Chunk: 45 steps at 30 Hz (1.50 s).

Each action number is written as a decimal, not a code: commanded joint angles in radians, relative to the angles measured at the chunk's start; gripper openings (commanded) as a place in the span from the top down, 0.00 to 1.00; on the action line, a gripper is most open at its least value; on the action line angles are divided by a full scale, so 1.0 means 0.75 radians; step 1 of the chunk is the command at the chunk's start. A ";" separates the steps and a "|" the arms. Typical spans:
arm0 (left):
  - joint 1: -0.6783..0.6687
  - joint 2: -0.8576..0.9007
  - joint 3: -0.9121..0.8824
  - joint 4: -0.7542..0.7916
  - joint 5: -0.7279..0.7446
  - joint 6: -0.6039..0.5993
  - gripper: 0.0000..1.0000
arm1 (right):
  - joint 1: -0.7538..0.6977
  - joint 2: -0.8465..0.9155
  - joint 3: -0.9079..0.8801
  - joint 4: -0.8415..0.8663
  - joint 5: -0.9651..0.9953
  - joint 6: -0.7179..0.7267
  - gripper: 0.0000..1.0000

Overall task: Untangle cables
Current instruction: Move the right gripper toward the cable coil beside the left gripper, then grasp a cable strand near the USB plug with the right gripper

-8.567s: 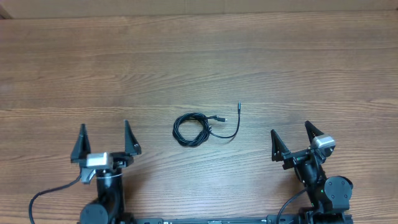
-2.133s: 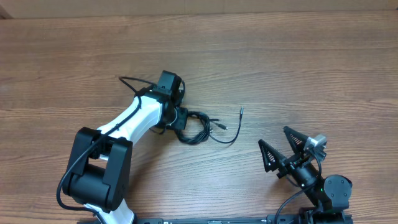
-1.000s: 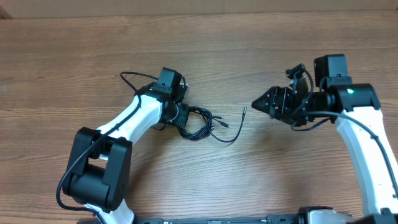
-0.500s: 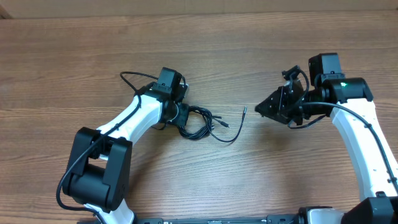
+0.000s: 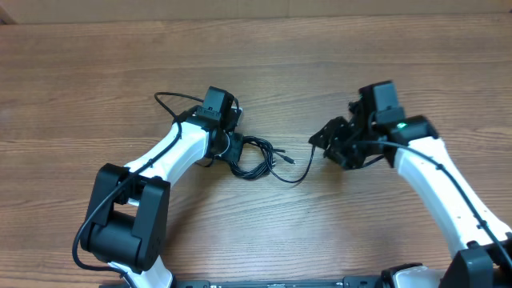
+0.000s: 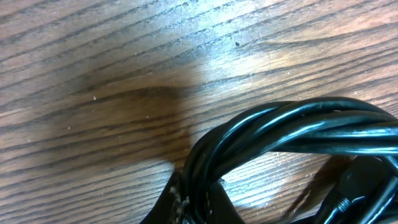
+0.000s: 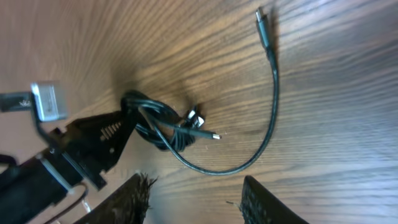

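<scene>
The thin black cables (image 5: 254, 160), coiled into one loose bundle, lie near the centre of the brown wood-grain bench (image 5: 384, 64), with one tail curving out to the right. The left claw (image 5: 233, 154) is clamped on the bundle's left edge. The right claw (image 5: 318, 146) hangs just beside the tail's plug end (image 7: 262, 18), jaws partly apart and holding nothing.
</scene>
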 commanded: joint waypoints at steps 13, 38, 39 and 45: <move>-0.010 0.011 0.025 0.012 0.168 0.161 0.96 | 0.303 -0.002 -0.247 0.372 0.374 0.565 0.51; -0.010 0.011 0.025 0.018 0.270 0.240 0.96 | 0.491 -0.001 -0.248 0.404 0.426 0.735 0.41; -0.010 0.011 0.025 0.018 0.270 0.240 0.96 | 0.498 -0.001 -0.248 0.402 0.444 0.734 0.42; -0.010 0.011 0.025 0.009 0.263 0.240 0.94 | 0.506 -0.002 -0.248 0.390 0.595 0.516 0.55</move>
